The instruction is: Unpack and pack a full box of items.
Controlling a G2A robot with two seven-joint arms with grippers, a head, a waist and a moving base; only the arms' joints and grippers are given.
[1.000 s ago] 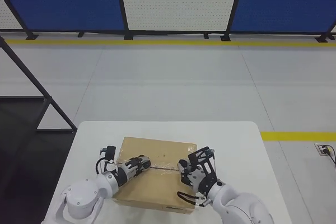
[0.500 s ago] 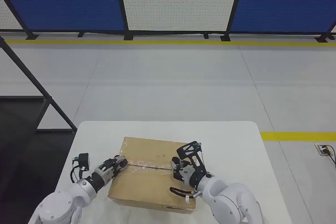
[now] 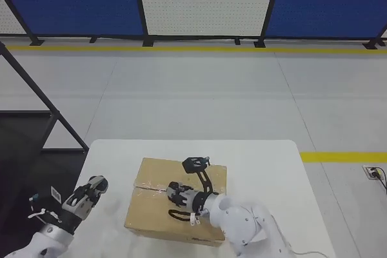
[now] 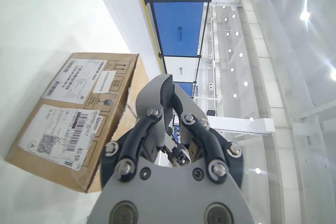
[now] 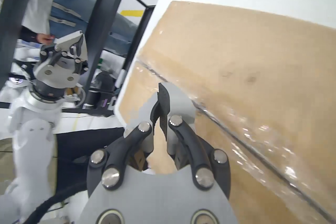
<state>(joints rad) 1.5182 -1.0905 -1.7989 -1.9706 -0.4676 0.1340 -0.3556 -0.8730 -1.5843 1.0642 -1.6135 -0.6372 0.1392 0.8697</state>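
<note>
Right gripper (image 3: 173, 189): fingers clenched tip to tip, with nothing between them. Directly beneath its tips lies the cardboard box (image 3: 147, 209), flaps down and top face uppermost. The clear tape seam (image 3: 151, 188) runs across that face and passes just beside the tips, on toward the box's left edge. In the right wrist view the same gripper (image 5: 162, 101) sits low over the brown top face of the box (image 5: 236, 51), with the wrinkled, glossy seam (image 5: 252, 149) close alongside. Whether the tips touch the cardboard cannot be told. Left gripper (image 3: 97, 185): also clenched and empty, held over the left edge of the table (image 3: 271, 168). From this gripper the box stands to its right, apart from it, with bare tabletop between them. In the left wrist view its fingers (image 4: 168, 93) are pressed together and point upward into the hall. The box (image 4: 123, 93) lies below and beside them, its end face turned toward the gripper and carrying two white shipping labels (image 4: 78, 80). The right wrist view also shows the left gripper (image 5: 68, 47) farther off, beyond the box's left end. A black frame (image 3: 26, 97) stands on the floor beyond the left gripper, clear of the table.
</note>
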